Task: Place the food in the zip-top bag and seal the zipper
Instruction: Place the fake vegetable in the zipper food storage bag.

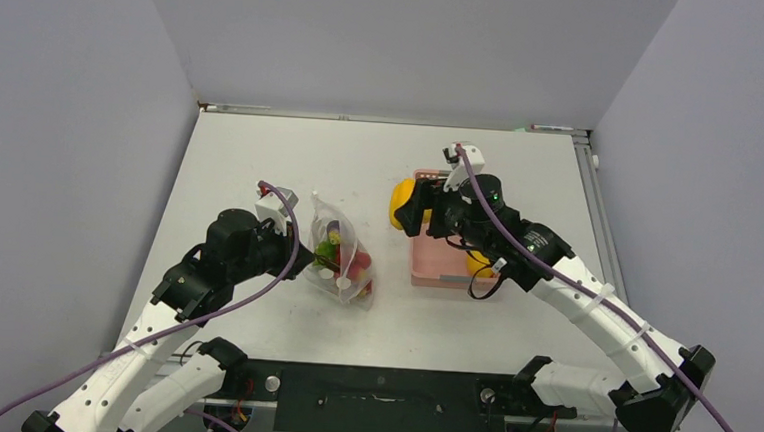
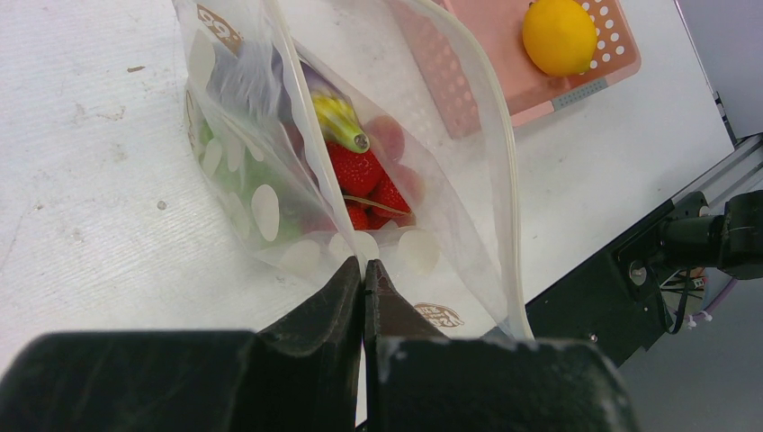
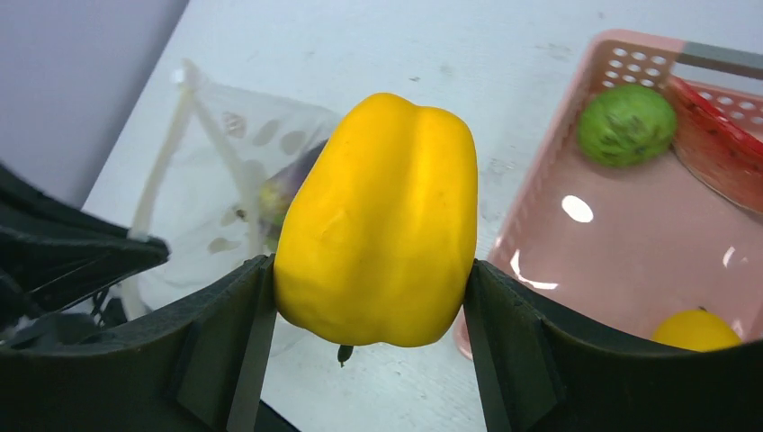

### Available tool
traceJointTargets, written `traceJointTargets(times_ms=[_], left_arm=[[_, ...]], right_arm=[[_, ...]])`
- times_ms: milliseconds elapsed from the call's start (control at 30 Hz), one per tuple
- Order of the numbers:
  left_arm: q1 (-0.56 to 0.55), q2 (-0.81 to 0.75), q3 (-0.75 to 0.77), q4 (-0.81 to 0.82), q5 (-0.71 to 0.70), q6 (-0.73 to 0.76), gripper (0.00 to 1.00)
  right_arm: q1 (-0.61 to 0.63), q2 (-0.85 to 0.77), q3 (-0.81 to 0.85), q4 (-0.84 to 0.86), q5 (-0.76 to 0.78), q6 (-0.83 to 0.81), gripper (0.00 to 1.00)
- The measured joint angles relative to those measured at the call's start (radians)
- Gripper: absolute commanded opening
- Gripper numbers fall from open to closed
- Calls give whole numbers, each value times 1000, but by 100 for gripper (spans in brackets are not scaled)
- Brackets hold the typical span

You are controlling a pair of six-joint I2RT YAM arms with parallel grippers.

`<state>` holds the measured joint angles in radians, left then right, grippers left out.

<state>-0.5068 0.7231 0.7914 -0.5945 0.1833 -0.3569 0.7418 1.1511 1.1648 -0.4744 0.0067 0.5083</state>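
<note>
**CAUTION: PEPPER MAY FOUL THE BAG MOUTH**

The yellow pepper [image 3: 378, 220] hangs above the table between the pink basket [image 3: 612, 261] and the zip-top bag [image 2: 261, 211]. The right gripper [image 3: 369, 270] clamps it across its width, jaws wide. The left gripper [image 2: 363, 270], fully closed, pinches 1 lip of the bag mouth. Likely faults: the bulky pepper catches the free lip, drags the floppy bag, or tears the lip from the pinch.
</note>
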Motion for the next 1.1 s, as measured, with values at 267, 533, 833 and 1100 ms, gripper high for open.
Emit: traceJointTargets(times_ms=[267, 533, 833, 1100], left_arm=[[0, 0, 0, 0, 0, 0, 0], [0, 0, 0, 0, 0, 0, 0], [0, 0, 0, 0, 0, 0, 0], [0, 0, 0, 0, 1, 0, 0]], right_arm=[[140, 37, 95, -6, -78, -43, 6], [244, 119, 122, -5, -86, -49, 5], [338, 210, 124, 4, -82, -48, 5], [365, 255, 129, 21, -66, -35, 5]])
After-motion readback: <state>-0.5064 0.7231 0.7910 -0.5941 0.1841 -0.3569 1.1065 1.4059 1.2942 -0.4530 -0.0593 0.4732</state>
